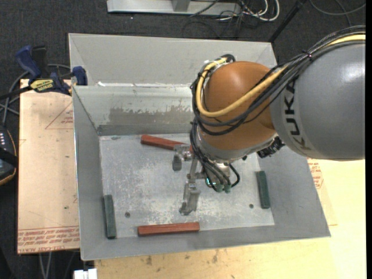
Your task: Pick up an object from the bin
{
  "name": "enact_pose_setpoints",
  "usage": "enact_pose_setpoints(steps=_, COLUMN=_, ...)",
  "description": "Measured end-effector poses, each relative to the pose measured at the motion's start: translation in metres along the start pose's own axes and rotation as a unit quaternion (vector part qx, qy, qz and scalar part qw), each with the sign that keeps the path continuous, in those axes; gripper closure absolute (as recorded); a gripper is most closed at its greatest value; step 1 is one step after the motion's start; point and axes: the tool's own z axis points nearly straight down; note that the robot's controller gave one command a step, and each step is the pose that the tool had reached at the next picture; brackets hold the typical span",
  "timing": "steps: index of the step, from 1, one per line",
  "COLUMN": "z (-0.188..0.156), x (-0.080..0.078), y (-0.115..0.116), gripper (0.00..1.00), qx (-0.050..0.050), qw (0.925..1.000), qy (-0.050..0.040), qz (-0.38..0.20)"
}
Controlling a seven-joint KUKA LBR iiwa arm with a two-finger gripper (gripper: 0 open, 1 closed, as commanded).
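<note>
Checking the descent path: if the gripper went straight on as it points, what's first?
Probably the bare floor of the grey metal bin: the gripper points down at an open patch. The flat red-brown bar by the front wall seems just off that line; depth unclear.

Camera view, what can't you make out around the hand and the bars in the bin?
Camera view:
- Upper red-brown bar: right end hidden under the arm's orange cover.
- Hand: whether it touches anything, masked by wrist and cables.
- Bin floor beneath the arm: covered by it.
</note>
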Motion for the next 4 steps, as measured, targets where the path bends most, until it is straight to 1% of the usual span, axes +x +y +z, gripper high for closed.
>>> enact_pose_setpoints(steps=1, z=0.107, x=0.015, y=-0.015, gripper=0.00, qx=0.000, qw=0.9904, qy=-0.0009, qz=-0.138)
enact_pose_setpoints(steps=2, z=0.157, x=0.002, y=0.010, gripper=0.00, qx=0.000, qw=0.9714, qy=-0.0119, qz=-0.237)
enact_pose_setpoints(steps=3, z=0.158, x=0.005, y=0.010, gripper=1.00, qx=0.000, qw=0.9718, qy=-0.0069, qz=-0.236)
enact_pose_setpoints(steps=4, z=-0.006, x=-0.005, y=0.001, gripper=1.00, qx=0.001, qw=0.9596, qy=-0.0098, qz=-0.281)
